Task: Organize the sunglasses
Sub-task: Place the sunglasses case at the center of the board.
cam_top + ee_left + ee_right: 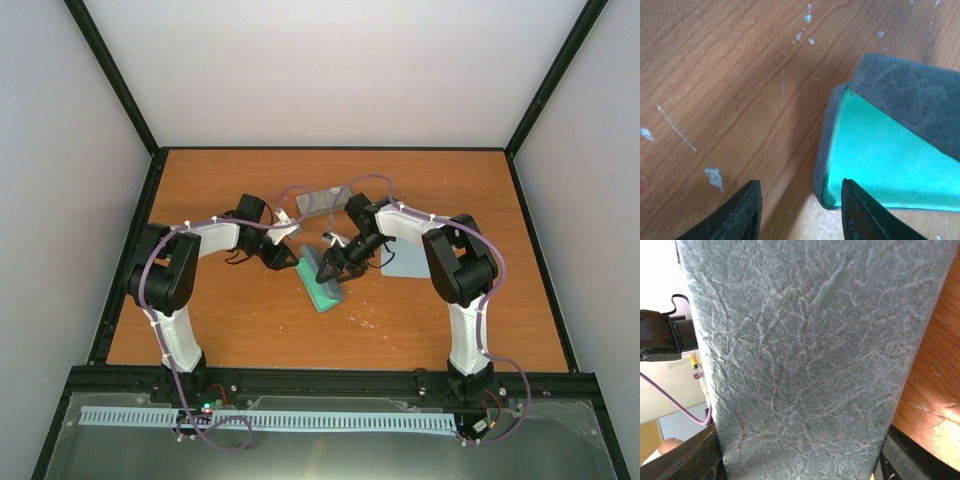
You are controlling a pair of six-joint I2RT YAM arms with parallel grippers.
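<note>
One red-pink sliver is seen at the left edge of the left wrist view, low against the wood. Whether it belongs to the sunglasses cannot be told. Their thin frame cannot be made out in any view, so their place cannot be given.

Near the middle of the surface an open case is laid slantwise. Its skin is grey and felt-like and its lining bright teal. In the left wrist view the teal inside is shown bordered by the grey rim, with a grey flap raised behind it.

The case is held by the right pincer. In the right wrist view the veined grey outer face fills nearly the whole picture, and it is clamped between dark fingers set wide at the bottom corners.

The left pincer is placed just beside the case on its left. Its jaws are parted at a middling width and nothing is gripped. Bare wood is seen between them, and the case's near corner lies close by one finger.

Farther back a second grey case is laid flat, and a pale blue cloth is spread to the right, partly hidden by the right arm.
</note>
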